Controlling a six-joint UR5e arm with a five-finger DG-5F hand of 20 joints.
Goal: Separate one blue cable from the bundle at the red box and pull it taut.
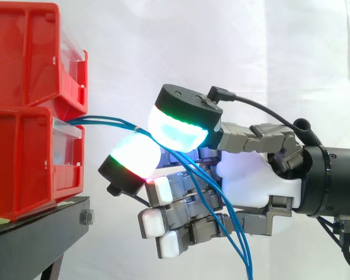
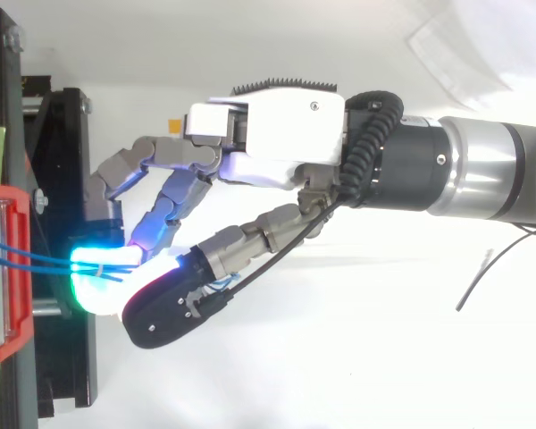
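Blue cables are seen from the side leaving the lower red bin, pinched between two glowing pads of the hand and hanging down past its palm. From above, they are gripped just beside the bin.

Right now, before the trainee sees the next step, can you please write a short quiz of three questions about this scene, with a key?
1. True or false: past the hand's palm, the blue cables hang down to the bottom edge of the side view.
2. Where do the cables come out? A) from under the black stand; B) from the front of the red bins; C) from behind the white curtain.
3. What small thing binds the cables together between the bins and the hand?

Key: 1 true; 2 B; 3 a small pale tie.
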